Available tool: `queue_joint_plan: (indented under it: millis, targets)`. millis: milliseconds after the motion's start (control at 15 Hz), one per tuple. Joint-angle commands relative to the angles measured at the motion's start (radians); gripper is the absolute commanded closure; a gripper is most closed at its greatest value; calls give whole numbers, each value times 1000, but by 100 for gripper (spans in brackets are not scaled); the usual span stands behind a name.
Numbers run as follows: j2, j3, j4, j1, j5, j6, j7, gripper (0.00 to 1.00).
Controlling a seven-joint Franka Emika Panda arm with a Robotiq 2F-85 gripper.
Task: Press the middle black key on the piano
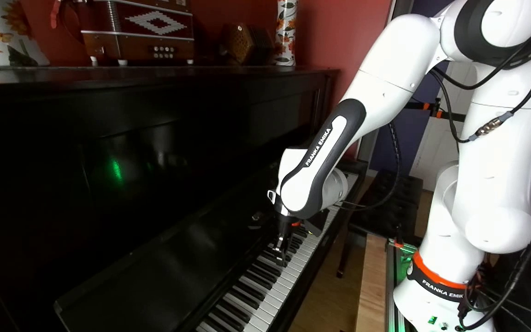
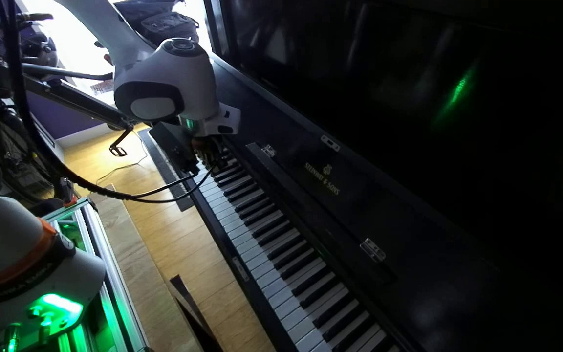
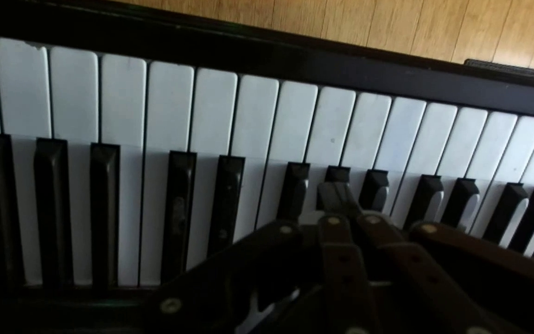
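Observation:
In both exterior views the black piano (image 1: 122, 258) stands with its keyboard (image 2: 262, 266) uncovered. My gripper (image 3: 336, 192) points down at the keys, fingertips together and nothing between them. In the wrist view the fingertips overlap the middle black key (image 3: 338, 173) of a group of three. Only the front end of that key shows; the fingers hide most of it. Whether they touch it or hover just above, I cannot tell. An exterior view has the gripper (image 1: 280, 258) low over the keyboard.
Neighbouring black keys (image 3: 295, 185) lie close on both sides of the fingertips. Behind the keys rises the piano's fallboard (image 2: 306, 161). An accordion (image 1: 138, 34) and a concertina (image 1: 244, 44) rest on top. A black bench (image 1: 387, 203) stands beyond the arm. Cables (image 2: 115, 195) hang near the wrist.

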Motion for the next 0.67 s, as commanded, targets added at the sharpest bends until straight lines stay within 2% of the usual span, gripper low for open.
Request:
queue_joint_plan:
  millis: [0, 600]
  targets:
    - [59, 15, 18, -9, 77, 52, -78, 100]
    - [160, 32, 79, -13, 137, 119, -128, 100]
